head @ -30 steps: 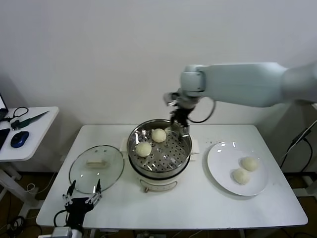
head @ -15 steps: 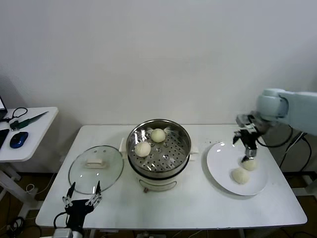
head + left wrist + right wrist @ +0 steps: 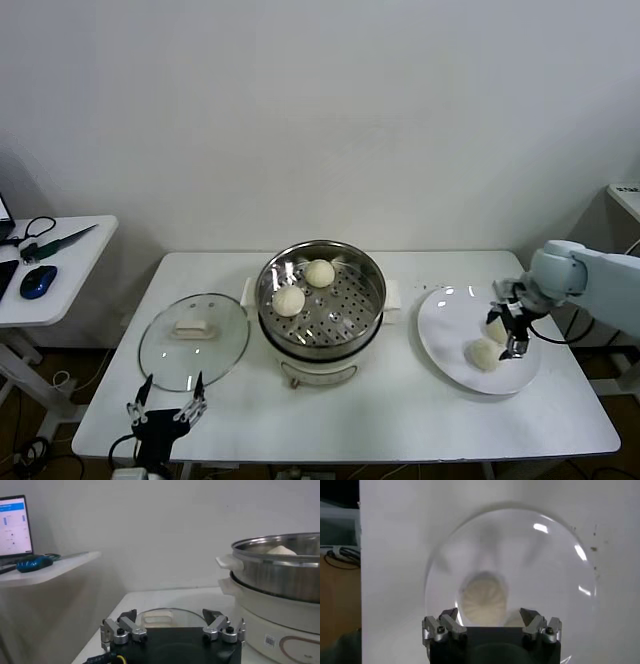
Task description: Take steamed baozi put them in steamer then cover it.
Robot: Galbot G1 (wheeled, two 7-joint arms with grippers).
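Note:
The steamer [image 3: 322,335] stands mid-table with two baozi inside, one at the back [image 3: 320,272] and one to its left [image 3: 289,300]. Two more baozi lie on a white plate [image 3: 445,320] at the right: one [image 3: 484,354] in front, one [image 3: 496,331] partly hidden by my right gripper [image 3: 508,327]. In the right wrist view that gripper [image 3: 489,618] is open, low over the plate [image 3: 545,570], with a baozi [image 3: 483,599] just ahead of its jaws. The cover [image 3: 194,338] lies flat left of the steamer. My left gripper [image 3: 165,408] is open and empty at the table's front left edge.
A side table [image 3: 70,250] at the far left holds a blue mouse [image 3: 39,281] and cables. The left wrist view shows the cover [image 3: 162,616], the steamer wall [image 3: 280,577] and a baozi top [image 3: 281,551] beyond my left gripper [image 3: 172,618].
My right arm has swung from over the steamer to the plate and come down over the two baozi there. The left arm has drawn back slightly.

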